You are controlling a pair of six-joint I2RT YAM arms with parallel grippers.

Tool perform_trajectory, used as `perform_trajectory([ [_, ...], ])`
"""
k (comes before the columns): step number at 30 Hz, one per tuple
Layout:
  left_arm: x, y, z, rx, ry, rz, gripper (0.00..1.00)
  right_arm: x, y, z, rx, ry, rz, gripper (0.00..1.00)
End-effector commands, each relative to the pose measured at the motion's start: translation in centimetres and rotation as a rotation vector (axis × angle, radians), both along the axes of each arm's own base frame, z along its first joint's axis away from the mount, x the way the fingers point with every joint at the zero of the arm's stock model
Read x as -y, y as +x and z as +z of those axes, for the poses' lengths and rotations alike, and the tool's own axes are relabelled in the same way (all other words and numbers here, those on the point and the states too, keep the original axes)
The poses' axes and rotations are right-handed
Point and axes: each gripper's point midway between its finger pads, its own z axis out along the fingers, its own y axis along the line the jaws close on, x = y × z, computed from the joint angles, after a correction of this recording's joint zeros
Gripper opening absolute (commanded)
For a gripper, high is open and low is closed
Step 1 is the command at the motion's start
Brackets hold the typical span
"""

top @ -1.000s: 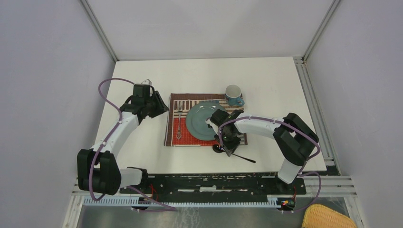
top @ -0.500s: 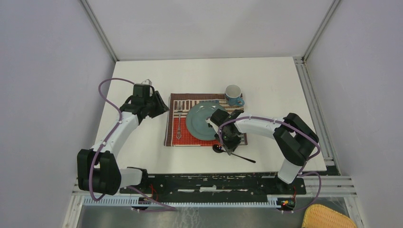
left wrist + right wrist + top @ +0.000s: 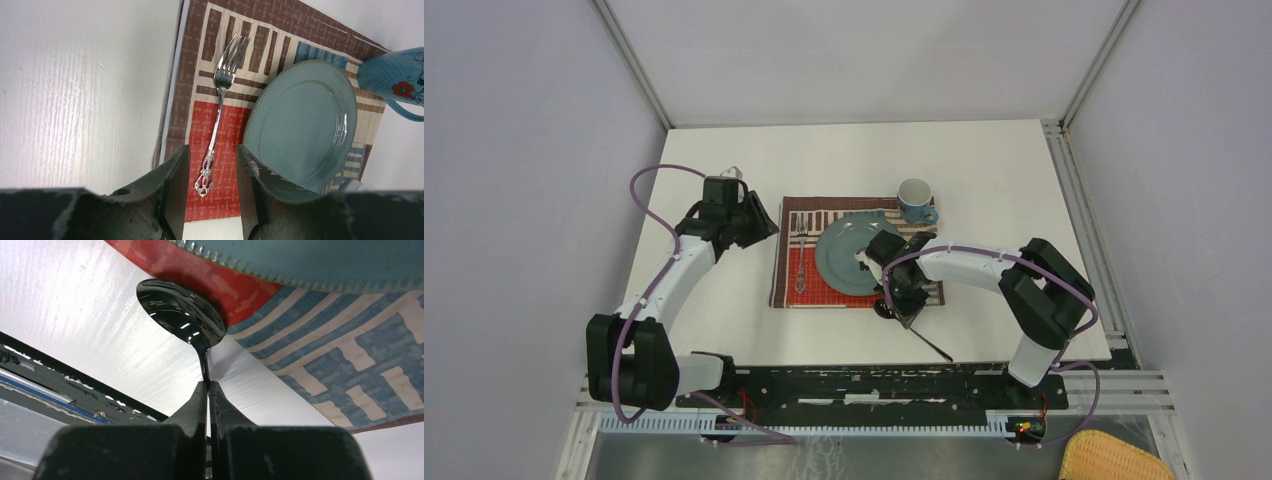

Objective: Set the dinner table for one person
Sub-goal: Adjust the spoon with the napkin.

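Note:
The white dinner table (image 3: 984, 170) carries a striped placemat (image 3: 796, 285) with a blue-grey plate (image 3: 849, 258) on it. A silver fork (image 3: 220, 110) lies on the mat left of the plate. My left gripper (image 3: 212, 190) hovers part open at the mat's left side (image 3: 759, 222). My right gripper (image 3: 208, 390) is shut on the neck of a black spoon (image 3: 180, 310). The spoon's bowl (image 3: 882, 308) touches the mat's near edge, and its handle points toward the table's front edge.
A blue mug (image 3: 916, 200) with a flower print stands on the mat's far right corner, also in the left wrist view (image 3: 395, 80). Metal rails edge the table on the right (image 3: 1079, 200). A yellow woven basket (image 3: 1114, 458) sits off the table at the near right.
My right gripper has shut on the spoon. The spoon's handle has swung a little toward the front edge. The left arm has not moved.

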Motion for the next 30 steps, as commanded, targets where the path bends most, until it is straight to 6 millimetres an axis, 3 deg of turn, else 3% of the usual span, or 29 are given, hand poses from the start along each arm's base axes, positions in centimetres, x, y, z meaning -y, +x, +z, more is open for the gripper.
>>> perform_trajectory([
  [1, 0.1, 1.0, 1.3, 0.059, -0.006, -0.018, 0.46, -0.4, 0.3, 0.5, 0.021, 0.030, -0.009, 0.00],
  [9, 0.0, 0.9, 1.1, 0.055, -0.004, -0.015, 0.46, -0.7, 0.0, 2.1, 0.023, 0.067, -0.016, 0.00],
  [22, 0.0, 1.0, 1.2, 0.056, -0.007, -0.012, 0.46, -1.4, 0.4, 7.6, 0.095, 0.161, -0.054, 0.00],
  [30, -0.2, 1.1, 2.0, 0.076, -0.006, 0.005, 0.46, -1.2, 3.4, 8.7, 0.200, 0.173, -0.204, 0.00],
])
